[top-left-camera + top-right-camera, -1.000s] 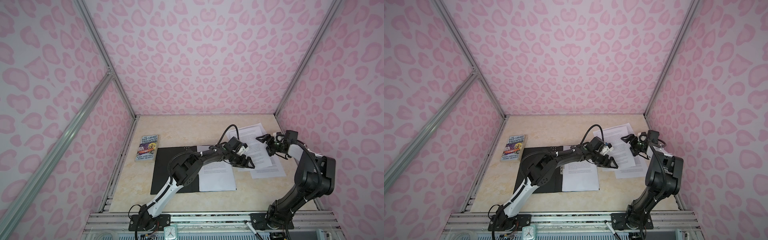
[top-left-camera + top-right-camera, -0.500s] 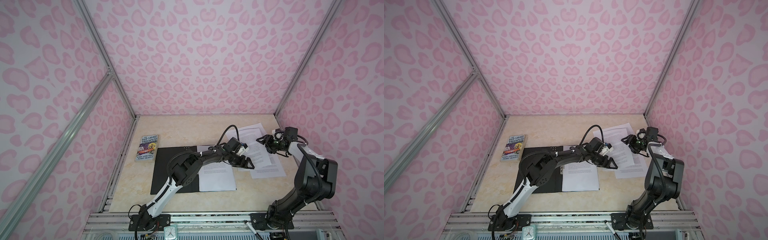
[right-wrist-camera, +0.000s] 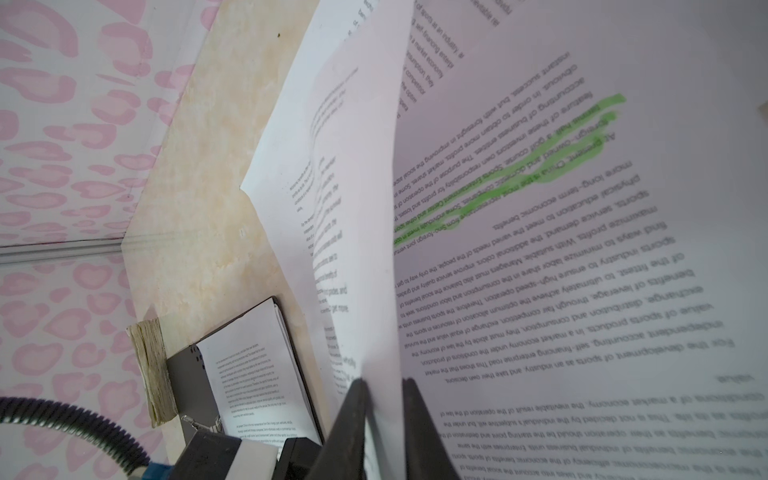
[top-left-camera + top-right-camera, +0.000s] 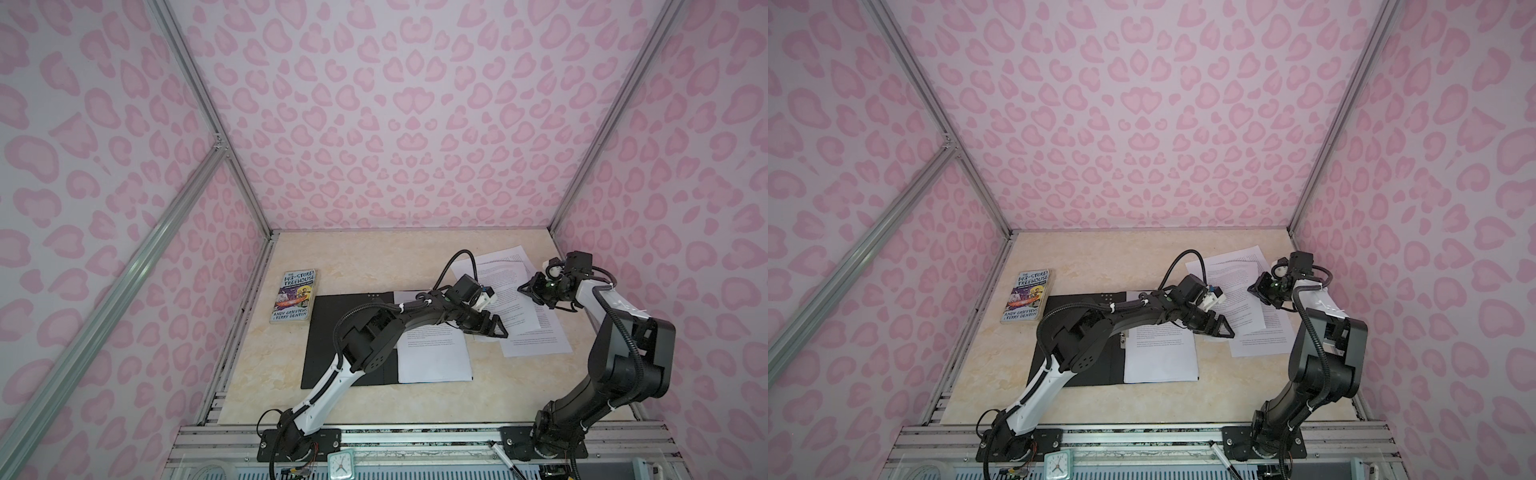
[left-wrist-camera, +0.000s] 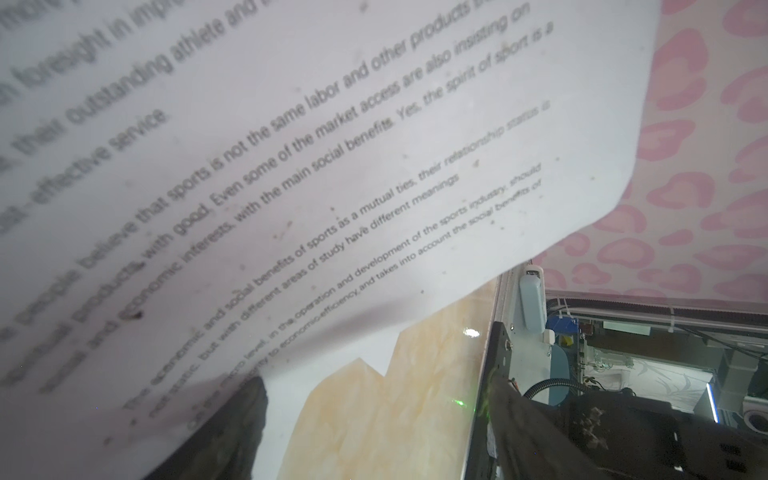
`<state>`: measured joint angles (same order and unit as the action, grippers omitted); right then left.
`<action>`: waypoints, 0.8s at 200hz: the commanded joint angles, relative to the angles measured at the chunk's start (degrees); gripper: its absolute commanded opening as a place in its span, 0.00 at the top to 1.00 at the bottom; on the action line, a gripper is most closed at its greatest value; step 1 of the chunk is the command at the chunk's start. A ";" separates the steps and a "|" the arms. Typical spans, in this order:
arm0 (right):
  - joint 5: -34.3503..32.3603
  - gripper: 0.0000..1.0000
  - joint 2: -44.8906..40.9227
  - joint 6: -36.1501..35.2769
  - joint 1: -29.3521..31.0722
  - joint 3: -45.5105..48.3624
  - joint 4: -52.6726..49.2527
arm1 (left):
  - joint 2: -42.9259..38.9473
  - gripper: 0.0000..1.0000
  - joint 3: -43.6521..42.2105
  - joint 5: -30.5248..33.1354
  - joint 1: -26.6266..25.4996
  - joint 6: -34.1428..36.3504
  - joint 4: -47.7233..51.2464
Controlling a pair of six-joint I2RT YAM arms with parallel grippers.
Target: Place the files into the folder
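We found the right claw (image 3: 384, 399) pinching one lifted sheet of the files (image 4: 505, 270) near the counter's (image 4: 374, 257) far right corner; the left claw (image 4: 496, 328) gaped wide (folder (image 4: 324, 332) lay open toward the left edge).

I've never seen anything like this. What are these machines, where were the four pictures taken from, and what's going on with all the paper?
The machines are two robot arms, a left arm and a right arm, mounted at the front of a table; each ends in a two-fingered gripper. The two wide pictures come from two cameras high overhead; the two close-ups come from small cameras on the arms' wrists. On the table lie an open black folder with printed sheets on it, a paperback book beside it, and a loose pile of printed pages. The right gripper pinches the edge of a lifted sheet from that pile. The left gripper is open at the pile's corner, gripping nothing.
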<state>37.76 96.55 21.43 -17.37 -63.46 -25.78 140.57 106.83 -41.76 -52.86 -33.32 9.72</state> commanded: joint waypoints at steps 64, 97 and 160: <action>-1.89 1.00 -1.81 -0.91 0.05 0.99 -0.10 | -2.43 0.14 2.08 -3.13 1.09 2.03 10.74; -2.71 1.00 -2.25 -1.16 0.52 0.34 -0.70 | -5.13 0.14 6.47 -6.89 1.35 2.47 10.59; -5.30 1.00 -6.06 0.43 0.75 0.79 -0.48 | -13.42 0.13 16.65 -8.50 1.86 4.16 8.30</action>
<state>34.00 91.48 20.82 -16.53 -63.20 -26.46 139.31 121.43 -49.71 -51.27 -31.38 19.55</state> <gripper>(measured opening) 0.064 0.869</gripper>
